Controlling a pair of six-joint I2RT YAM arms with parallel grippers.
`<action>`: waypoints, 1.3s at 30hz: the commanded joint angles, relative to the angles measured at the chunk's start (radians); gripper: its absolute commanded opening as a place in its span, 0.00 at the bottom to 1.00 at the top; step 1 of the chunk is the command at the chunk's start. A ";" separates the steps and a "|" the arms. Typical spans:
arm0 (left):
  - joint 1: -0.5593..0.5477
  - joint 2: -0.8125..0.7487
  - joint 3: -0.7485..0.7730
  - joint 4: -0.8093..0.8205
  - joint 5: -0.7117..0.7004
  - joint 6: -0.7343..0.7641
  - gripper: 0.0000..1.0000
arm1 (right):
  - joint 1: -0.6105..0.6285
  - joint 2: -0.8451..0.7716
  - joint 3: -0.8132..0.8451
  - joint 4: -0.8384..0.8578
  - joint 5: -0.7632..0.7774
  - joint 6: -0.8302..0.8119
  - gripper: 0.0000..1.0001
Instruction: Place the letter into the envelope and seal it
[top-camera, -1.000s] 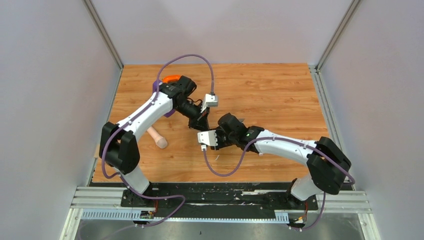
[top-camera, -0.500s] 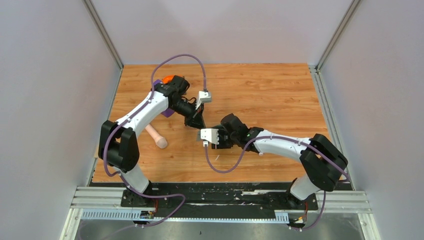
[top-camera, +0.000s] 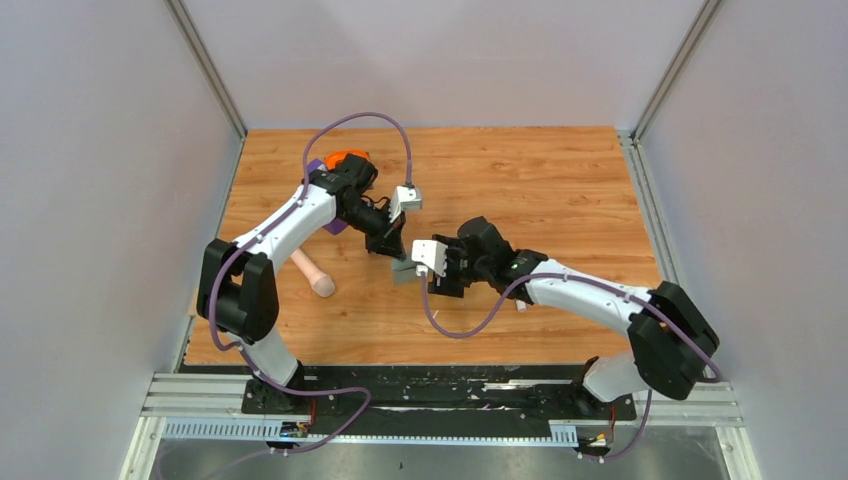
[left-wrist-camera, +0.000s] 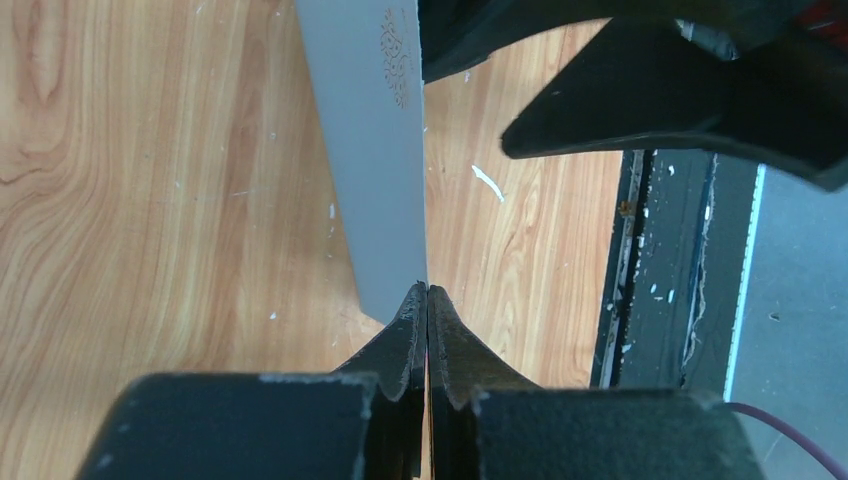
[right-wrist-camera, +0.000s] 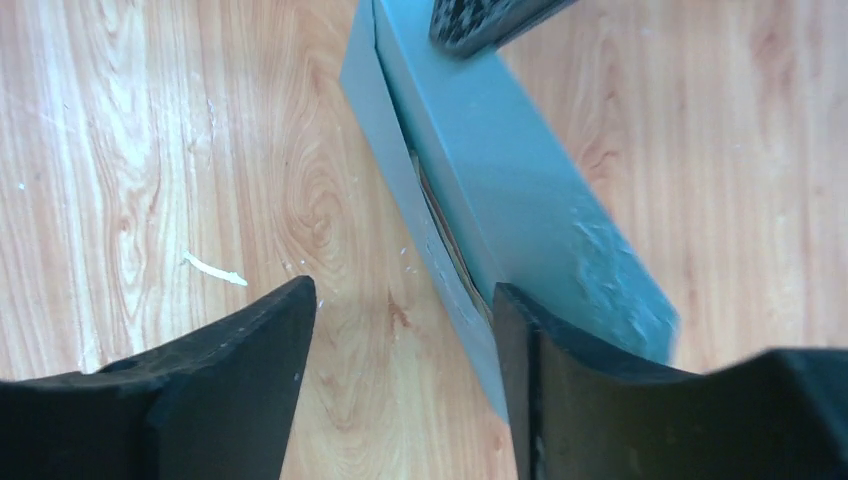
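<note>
The grey-teal envelope (top-camera: 404, 271) is held up on edge above the wooden table between the two grippers. My left gripper (top-camera: 394, 250) is shut on its edge; in the left wrist view the closed tips (left-wrist-camera: 427, 292) pinch the envelope (left-wrist-camera: 370, 150). My right gripper (top-camera: 436, 276) is open. In the right wrist view (right-wrist-camera: 400, 300) its right finger (right-wrist-camera: 560, 370) lies against the envelope (right-wrist-camera: 510, 200) and the left finger is apart from it. A thin beige sliver of the letter (right-wrist-camera: 441, 238) shows between the envelope's layers; the rest of the letter is hidden.
A pinkish cylinder (top-camera: 313, 274) lies on the table left of the grippers. An orange and purple object (top-camera: 340, 158) sits behind the left arm. A white scrap (right-wrist-camera: 212, 268) lies on the wood. The black rail (left-wrist-camera: 660, 260) marks the table's near edge.
My right gripper has stayed in about the same place, but its wrist has turned. My left gripper has shifted slightly left. The envelope now shows between them in the top view.
</note>
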 joint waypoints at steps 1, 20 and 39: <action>0.005 0.005 -0.002 0.020 -0.040 0.026 0.00 | 0.003 -0.107 0.031 0.043 -0.063 0.057 0.72; 0.012 0.001 0.046 -0.037 0.047 -0.006 0.00 | -0.331 -0.272 -0.038 0.043 -0.171 0.524 0.84; 0.009 -0.002 0.076 -0.079 0.017 0.044 0.00 | -0.301 0.066 0.172 -0.081 -0.472 0.289 0.28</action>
